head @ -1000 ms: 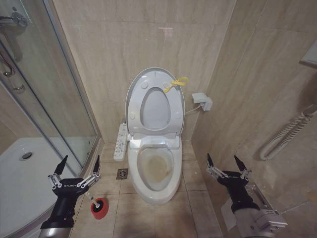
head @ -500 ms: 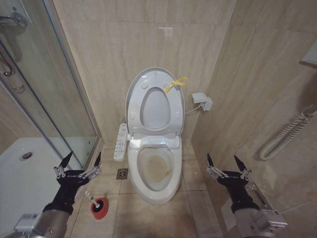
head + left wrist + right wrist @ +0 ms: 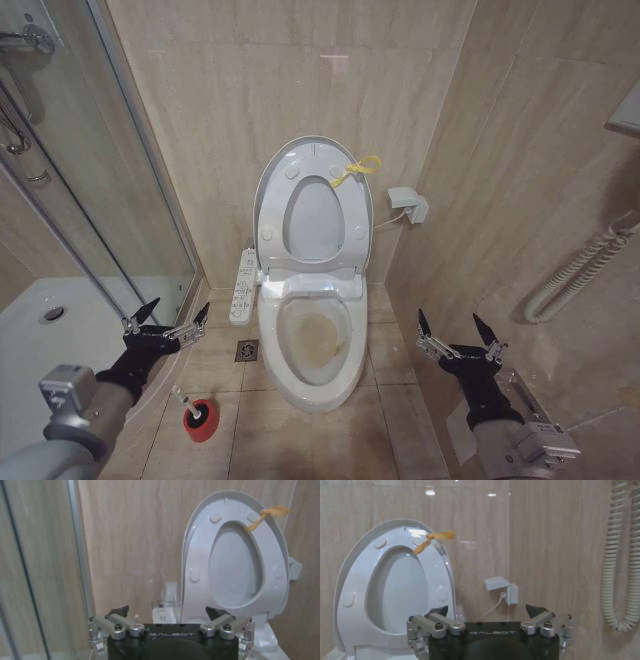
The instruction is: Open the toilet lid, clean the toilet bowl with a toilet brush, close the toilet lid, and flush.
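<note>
- The toilet bowl (image 3: 315, 345) sits on the floor in the middle, with a brown stain inside.
- The toilet lid (image 3: 312, 150) stands up against the far wall.
- The left gripper (image 3: 168, 322) hangs left of the bowl, fingers wide, holding nothing.
- The right gripper (image 3: 459, 335) hangs right of the bowl, fingers wide too.
- The toilet brush (image 3: 186, 400) stands in its red cup (image 3: 199, 419), near left.

"GALBOT" is printed in light letters on the black body of the left gripper (image 3: 168, 612), readable in the left wrist view. Same "GALBOT" mark on the black body of the right gripper (image 3: 487, 611) in the right wrist view. The bidet control panel (image 3: 243, 286) beside the toilet has markings, too small to read.
</note>
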Motion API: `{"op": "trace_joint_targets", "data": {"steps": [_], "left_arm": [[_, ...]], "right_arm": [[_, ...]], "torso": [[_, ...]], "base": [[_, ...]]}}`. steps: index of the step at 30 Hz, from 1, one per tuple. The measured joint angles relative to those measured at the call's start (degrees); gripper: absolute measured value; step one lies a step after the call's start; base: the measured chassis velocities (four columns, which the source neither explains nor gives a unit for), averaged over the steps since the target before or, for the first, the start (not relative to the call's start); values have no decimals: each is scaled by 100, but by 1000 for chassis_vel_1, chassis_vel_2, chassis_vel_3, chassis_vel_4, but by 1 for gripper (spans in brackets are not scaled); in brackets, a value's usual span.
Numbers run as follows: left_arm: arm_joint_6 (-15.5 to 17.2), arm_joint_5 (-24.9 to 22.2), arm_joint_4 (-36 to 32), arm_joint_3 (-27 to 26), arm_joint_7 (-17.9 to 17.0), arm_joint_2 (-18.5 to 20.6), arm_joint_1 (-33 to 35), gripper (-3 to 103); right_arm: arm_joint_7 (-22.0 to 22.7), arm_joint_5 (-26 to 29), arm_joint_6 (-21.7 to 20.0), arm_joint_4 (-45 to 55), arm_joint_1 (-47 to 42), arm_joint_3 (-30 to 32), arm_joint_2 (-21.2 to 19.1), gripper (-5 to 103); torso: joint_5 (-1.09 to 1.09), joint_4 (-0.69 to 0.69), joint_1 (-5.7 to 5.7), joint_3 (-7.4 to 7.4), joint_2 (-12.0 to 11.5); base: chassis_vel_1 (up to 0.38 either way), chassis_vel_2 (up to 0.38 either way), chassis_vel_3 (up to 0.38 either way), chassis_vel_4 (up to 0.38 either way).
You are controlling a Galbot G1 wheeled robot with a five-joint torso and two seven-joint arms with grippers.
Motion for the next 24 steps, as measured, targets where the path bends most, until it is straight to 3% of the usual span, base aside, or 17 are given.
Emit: {"op": "trace_joint_targets", "data": {"steps": [10,14,16,18,19,22,24], "left_arm": [[-38,-36,14,-19,29,35,0,100],[-856,80,84,-25,161,112,226,100],[-1024,108,99,-27,189,128,270,100],[-1524,189,139,-30,269,175,407,100],[-1524,189,139,-30,269,175,407,100],[-2084,284,186,-35,360,227,562,100],[-2125,289,188,-36,366,230,573,100]], "right_arm": [[0,0,0,0,0,0,0,100],[0,0,0,0,0,0,0,100],[0,0,0,0,0,0,0,100],[0,0,0,0,0,0,0,100],[0,0,0,0,0,0,0,100],[0,0,0,0,0,0,0,100],[0,0,0,0,0,0,0,100]], "torso": [[0,1,0,0,0],[0,2,0,0,0],[0,1,0,0,0],[1,1,0,0,0],[1,1,0,0,0],[1,2,0,0,0],[1,2,0,0,0]], "base": [[0,0,0,0],[0,0,0,0],[0,0,0,0],[0,0,0,0],[0,0,0,0],[0,0,0,0],[0,0,0,0]]}}
